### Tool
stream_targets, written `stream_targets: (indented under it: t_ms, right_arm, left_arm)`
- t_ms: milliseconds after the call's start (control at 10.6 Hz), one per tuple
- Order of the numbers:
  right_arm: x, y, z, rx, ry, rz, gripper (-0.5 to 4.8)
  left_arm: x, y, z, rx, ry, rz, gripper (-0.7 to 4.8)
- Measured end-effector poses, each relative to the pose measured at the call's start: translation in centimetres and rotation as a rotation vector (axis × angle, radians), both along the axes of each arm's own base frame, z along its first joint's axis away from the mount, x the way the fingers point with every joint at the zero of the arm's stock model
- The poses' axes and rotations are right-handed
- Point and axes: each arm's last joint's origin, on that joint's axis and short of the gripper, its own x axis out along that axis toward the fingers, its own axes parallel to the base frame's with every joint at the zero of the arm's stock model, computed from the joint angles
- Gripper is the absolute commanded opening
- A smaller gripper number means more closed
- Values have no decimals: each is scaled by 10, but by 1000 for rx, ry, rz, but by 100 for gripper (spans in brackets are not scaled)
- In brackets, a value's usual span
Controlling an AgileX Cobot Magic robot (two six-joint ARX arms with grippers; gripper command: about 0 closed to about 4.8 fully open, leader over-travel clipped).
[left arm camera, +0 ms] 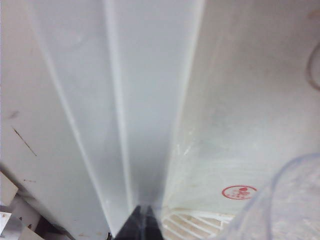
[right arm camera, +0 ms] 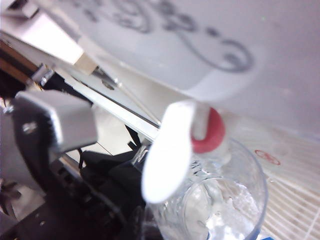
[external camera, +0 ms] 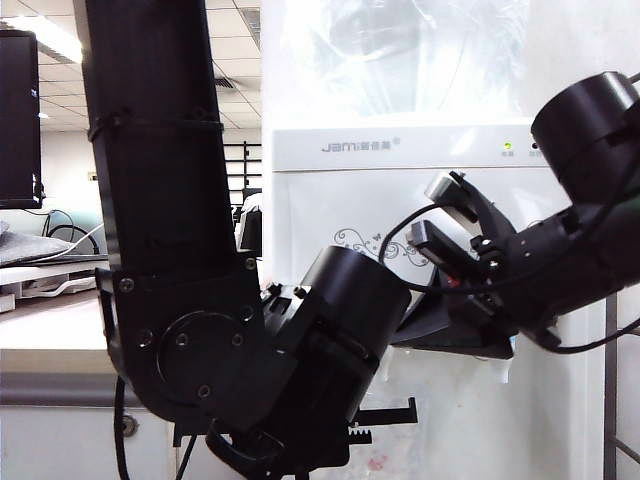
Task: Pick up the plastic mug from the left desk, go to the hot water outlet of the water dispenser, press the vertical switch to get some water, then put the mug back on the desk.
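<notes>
Right wrist view shows the plastic mug (right arm camera: 220,210) under the hot water outlet (right arm camera: 209,131), part full, so heavier, slippery, easily spilled. Left gripper (left arm camera: 141,225) is pressed together, seemingly pinching its thin handle; right gripper holds nothing, but its state, open or shut, I cannot tell

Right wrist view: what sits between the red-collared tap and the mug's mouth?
Nothing solid: the hot water outlet hangs directly over the plastic mug, with open air between; droplets cling inside the mug. Only the right wrist view shows this.

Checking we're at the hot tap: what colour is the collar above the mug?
Red-pink collar, clearest in the right wrist view.
</notes>
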Motion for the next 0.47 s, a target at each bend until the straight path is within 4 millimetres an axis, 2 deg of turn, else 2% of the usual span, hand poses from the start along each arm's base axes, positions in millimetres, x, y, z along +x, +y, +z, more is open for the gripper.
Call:
stream_targets:
  t_ms: [378,473]
  right_arm:
    - [0,0,8,3,-40,8,-5]
    - [-1,0,15,25,-59,29,-5]
  left_arm:
    - [0,0,0,0,0,0,3]
    - [0,0,0,-1,0,0,3]
